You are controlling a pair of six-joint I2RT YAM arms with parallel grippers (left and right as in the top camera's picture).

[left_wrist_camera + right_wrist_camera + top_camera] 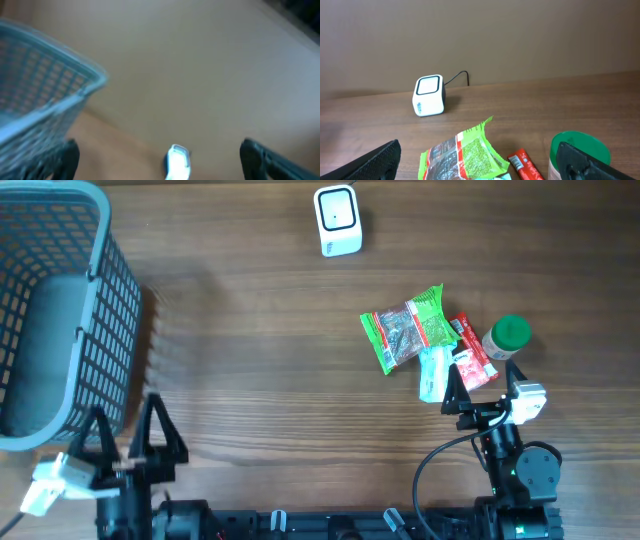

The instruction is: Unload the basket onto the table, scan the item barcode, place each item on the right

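Note:
A white box-shaped scanner (337, 220) stands at the back of the wooden table; it also shows as the scanner (428, 95) and, blurred, as the scanner (178, 162). A pile of items lies right of centre: a green snack bag (408, 328) (465, 155), a red bar (470, 352) (526, 166), a pale blue packet (433, 373) and a green-lidded jar (507, 337) (578, 150). My right gripper (487, 390) (480, 170) stands open just in front of the pile, holding nothing. My left gripper (128, 435) (160, 160) is open and empty at the front left.
A grey-blue wire basket (55, 310) (45, 95) occupies the left side of the table, close to the left gripper. The scanner's cable (457, 76) trails off behind it. Bare wood lies between the basket and the pile.

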